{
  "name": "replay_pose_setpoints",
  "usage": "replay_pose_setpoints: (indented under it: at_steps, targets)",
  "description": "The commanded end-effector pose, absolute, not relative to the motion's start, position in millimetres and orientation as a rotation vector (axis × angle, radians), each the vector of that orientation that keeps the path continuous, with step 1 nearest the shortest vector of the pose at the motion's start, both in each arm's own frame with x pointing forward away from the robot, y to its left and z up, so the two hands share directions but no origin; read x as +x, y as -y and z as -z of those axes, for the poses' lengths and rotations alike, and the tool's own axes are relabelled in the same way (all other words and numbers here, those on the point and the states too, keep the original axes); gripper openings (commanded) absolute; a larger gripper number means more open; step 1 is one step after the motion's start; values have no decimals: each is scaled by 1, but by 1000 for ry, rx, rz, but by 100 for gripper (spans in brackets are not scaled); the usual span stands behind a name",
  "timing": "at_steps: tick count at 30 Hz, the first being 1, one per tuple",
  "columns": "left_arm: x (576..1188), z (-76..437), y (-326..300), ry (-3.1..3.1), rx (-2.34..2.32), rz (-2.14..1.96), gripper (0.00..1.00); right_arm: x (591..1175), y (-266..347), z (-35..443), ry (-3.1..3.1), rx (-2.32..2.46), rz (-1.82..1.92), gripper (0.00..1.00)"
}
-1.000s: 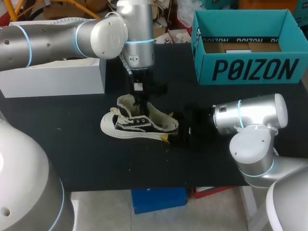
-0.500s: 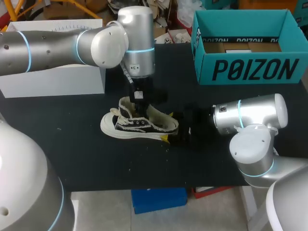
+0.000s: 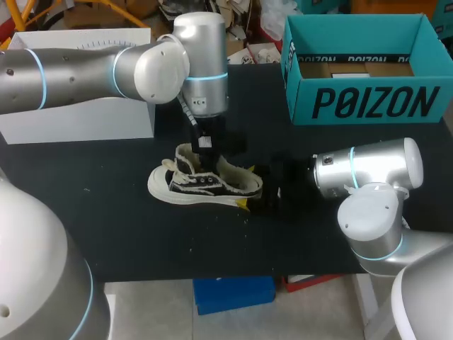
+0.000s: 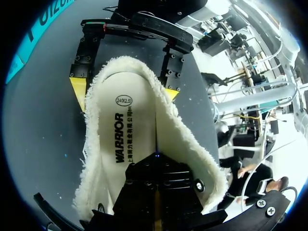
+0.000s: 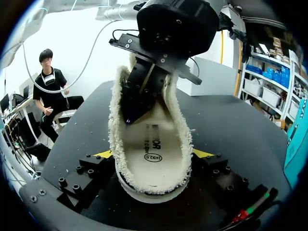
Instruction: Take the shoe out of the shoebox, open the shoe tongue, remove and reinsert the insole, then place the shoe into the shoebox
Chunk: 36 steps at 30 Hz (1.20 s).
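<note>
Now, shoe point(image 5: 154, 163) between right fingers point(image 5: 105, 154) (heel-first).

My head camera looks down on the bench point(image 3: 106, 234); both wrist cameras (facing each other) crowd the shoe point(image 3: 204, 185).

Robotics lab: left arm point(image 3: 85, 64) & right arm point(image 3: 368, 177), silver w/ blue rings, at black table point(image 3: 106, 227).
</note>
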<state>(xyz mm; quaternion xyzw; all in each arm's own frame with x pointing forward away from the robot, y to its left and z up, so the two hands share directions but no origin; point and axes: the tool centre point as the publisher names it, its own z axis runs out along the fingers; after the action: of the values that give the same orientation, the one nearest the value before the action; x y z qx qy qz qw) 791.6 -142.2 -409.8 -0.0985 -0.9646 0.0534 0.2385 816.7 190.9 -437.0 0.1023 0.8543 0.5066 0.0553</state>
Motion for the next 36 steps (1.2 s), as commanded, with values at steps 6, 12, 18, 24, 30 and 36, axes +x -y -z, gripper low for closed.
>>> replay_pose_setpoints:
  at_steps: [6, 12, 18, 24, 30, 36]
  targets:
    - [788, 411, 142, 2639, -275, -161, 0, 817, -193, 440, -2594, 313, -1536, 0]
    - [786, 413, 143, 2636, -272, -156, 42, 817, -193, 440, -2594, 313, -1536, 0]
    - [787, 413, 143, 2639, -266, -154, 29, 817, -193, 440, -2594, 313, -1536, 0]
    - [788, 417, 142, 2760, -232, -82, 30, 817, -193, 440, -2594, 313, -1536, 0]
    - [787, 425, 139, 2873, -188, -63, 33, 817, -193, 440, -2594, 313, -1536, 0]
    - [790, 438, 132, 2981, -150, -31, 40, 817, -193, 440, -2594, 313, -1536, 0]
